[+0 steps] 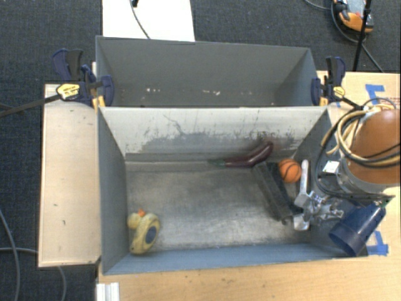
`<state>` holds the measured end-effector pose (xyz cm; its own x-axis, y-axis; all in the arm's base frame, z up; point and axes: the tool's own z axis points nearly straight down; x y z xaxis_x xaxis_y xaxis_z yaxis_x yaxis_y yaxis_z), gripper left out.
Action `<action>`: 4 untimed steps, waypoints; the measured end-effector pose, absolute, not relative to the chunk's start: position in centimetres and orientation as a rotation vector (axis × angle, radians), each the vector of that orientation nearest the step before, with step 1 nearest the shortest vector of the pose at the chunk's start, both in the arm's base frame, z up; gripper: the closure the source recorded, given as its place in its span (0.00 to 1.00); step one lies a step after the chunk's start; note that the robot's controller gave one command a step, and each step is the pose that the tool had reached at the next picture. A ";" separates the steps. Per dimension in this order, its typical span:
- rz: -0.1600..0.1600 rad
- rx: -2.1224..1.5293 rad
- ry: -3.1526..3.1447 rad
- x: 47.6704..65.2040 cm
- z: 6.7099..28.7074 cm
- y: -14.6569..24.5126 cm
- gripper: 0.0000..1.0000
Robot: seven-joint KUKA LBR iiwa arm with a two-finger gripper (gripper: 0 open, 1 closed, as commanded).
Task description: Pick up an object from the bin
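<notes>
My gripper [302, 196] hangs at the bin's right wall, open, with nothing between its two white fingers [304, 177]. Just left of it a black oblong brush-like thing [276, 196] lies slanted on the floor, its near end close to the lower fingertip. A small orange ball [289, 170] rests by the brush's far end, up and left of the gripper. A dark purple toy eggplant with a green stem end lies along the back wall.
A yellow toy with a blue spot [143, 231] sits in the front left corner, far from the gripper. A blue cup [357, 229] lies under the arm by the bin's right rim. The middle floor is bare metal.
</notes>
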<state>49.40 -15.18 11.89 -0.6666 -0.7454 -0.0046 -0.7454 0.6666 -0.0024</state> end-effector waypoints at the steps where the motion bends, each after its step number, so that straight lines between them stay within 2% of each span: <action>1: 0.000 -1.280 2.864 49.4 11.9 -15.2 1.00; 2: 0.002 -1.246 2.881 49.9 15.0 -15.0 1.00; 4: 0.002 -1.212 2.895 49.4 18.1 -14.4 1.00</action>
<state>49.43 -14.37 18.15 -0.7015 -0.7126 -0.0031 -0.7126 0.7015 -0.0001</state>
